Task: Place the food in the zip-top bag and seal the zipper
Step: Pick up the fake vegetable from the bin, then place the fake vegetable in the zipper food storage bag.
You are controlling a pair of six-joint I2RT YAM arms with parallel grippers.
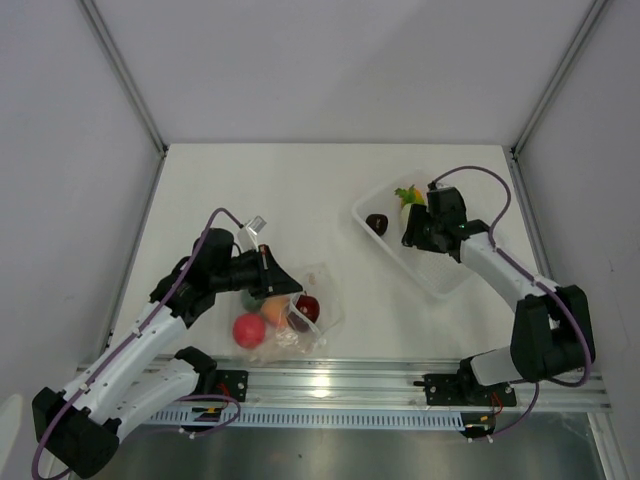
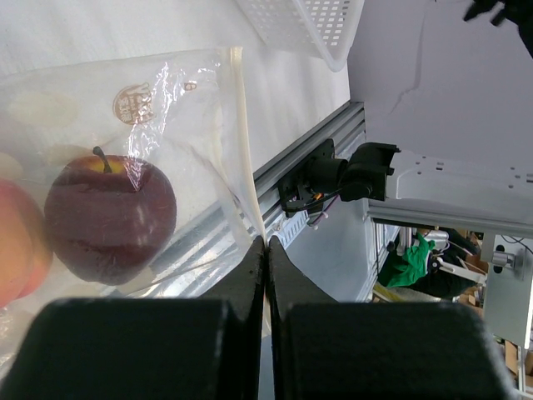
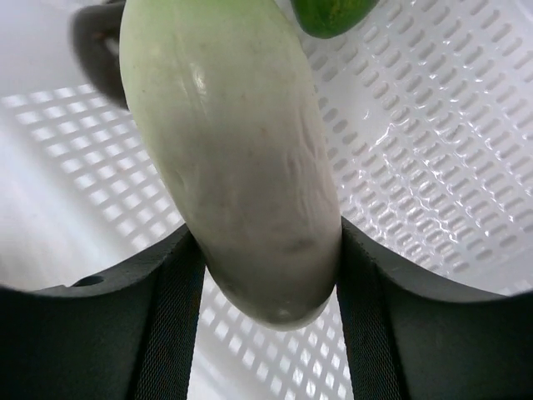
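Observation:
The zip-top bag (image 1: 318, 290) lies at the front left. A dark red apple (image 1: 307, 307), a peach (image 1: 275, 310) and a green piece (image 1: 250, 298) show through it, and a red apple (image 1: 248, 330) lies at its left edge. My left gripper (image 1: 285, 285) is shut on the bag's mouth edge. In the left wrist view the jaws (image 2: 266, 243) pinch the zipper (image 2: 241, 125), with the dark red apple (image 2: 108, 217) inside the plastic. My right gripper (image 1: 412, 228) is shut on the white radish (image 3: 233, 158) over the tray.
The rigid white perforated tray (image 1: 440, 275) stands at the right and holds a dark piece (image 1: 376, 222) and an orange-green mango (image 1: 408, 195). A green piece (image 3: 329, 15) lies just beyond the radish. The aluminium rail (image 1: 400, 380) runs along the front edge.

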